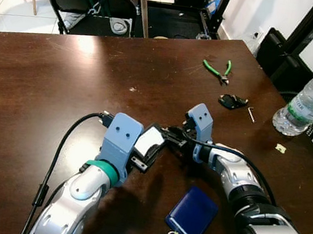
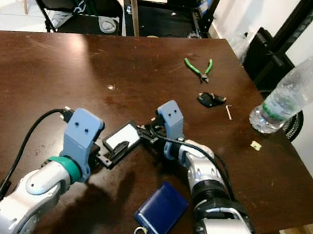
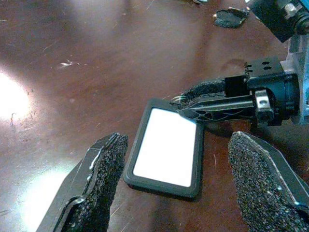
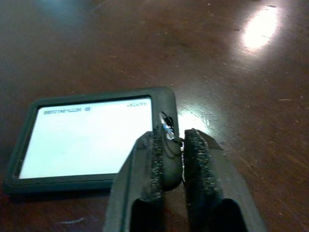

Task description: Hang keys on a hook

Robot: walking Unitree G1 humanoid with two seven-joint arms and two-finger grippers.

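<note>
Currently: right gripper point(image 4: 170, 159) pinches the tag's ring end; left gripper point(image 3: 178, 186) stands open around the tag.

Card tag point(image 3: 166, 147), white-faced with dark frame, lies flat on the brown table point(image 1: 63, 83) between both grippers, long axis running from left gripper toward right. Right fingers are clamped on its small metal ring point(image 4: 166, 126). No hook is identifiable.

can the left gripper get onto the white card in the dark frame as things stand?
Probably yes. The left gripper is open, its fingers either side of the white card in the dark rubber frame on the brown wooden table. The right gripper, pinching the frame's corner tab, crowds one end.
</note>
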